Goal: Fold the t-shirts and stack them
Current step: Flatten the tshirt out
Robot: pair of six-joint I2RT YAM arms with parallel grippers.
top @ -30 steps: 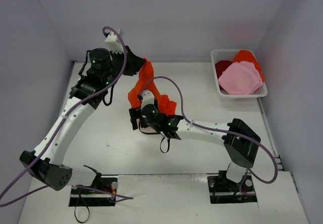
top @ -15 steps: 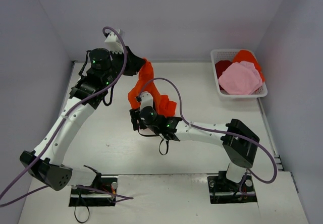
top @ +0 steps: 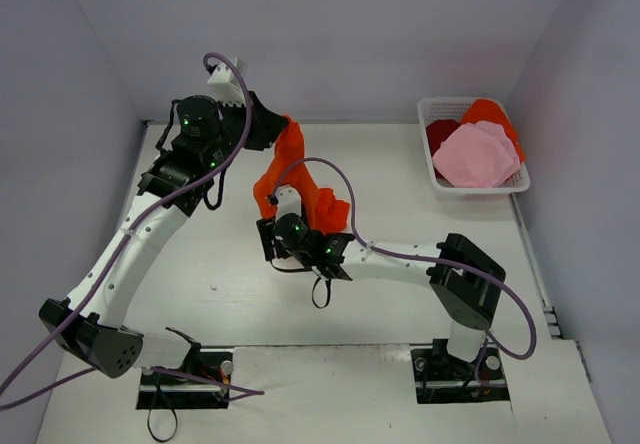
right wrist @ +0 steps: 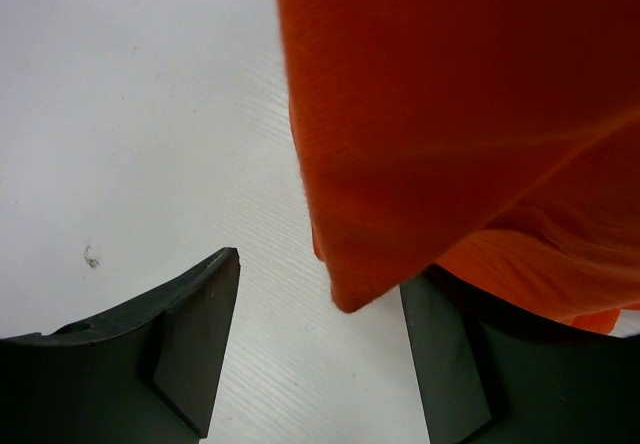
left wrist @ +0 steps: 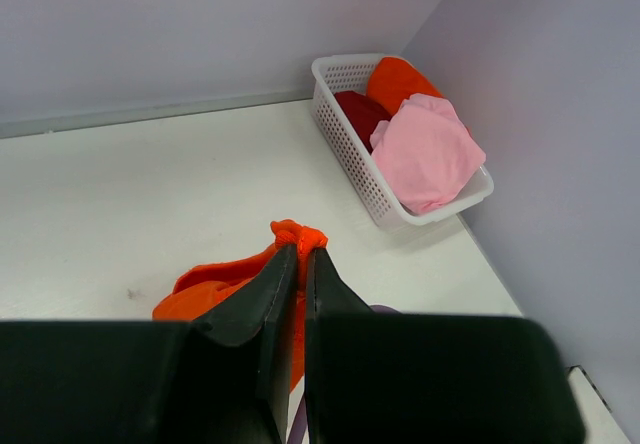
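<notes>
1. Left gripper (left wrist: 302, 254): jaws pressed together, pinching a bunched bit of the bright orange-red t-shirt (top: 290, 164), held up off the table (top: 200, 264) near the back wall.
2. Cloth pokes out as a small knot above the fingertips in the left wrist view. The rest hangs below as a twisted strip.
3. The lower part of the shirt hangs crumpled over the table near the middle, just beside the right wrist.
4. Right gripper (right wrist: 320, 304): low over the table, jaws apart at a medium gap, not clamped on anything.
5. In the right wrist view, the shirt's hanging edge drops into the gap. It drapes over the right-hand finger and covers its tip. The left-hand finger is bare, with white table behind it.
6. Cannot tell whether the cloth actually touches the inner pad of the covered finger.
7. White lattice basket (top: 440, 179) at the far right corner holds a pink t-shirt (top: 475, 156) on top, a dark red t-shirt (top: 440, 132) and another orange t-shirt (top: 490, 114) behind it, all unfolded and heaped, well apart from both grippers.
</notes>
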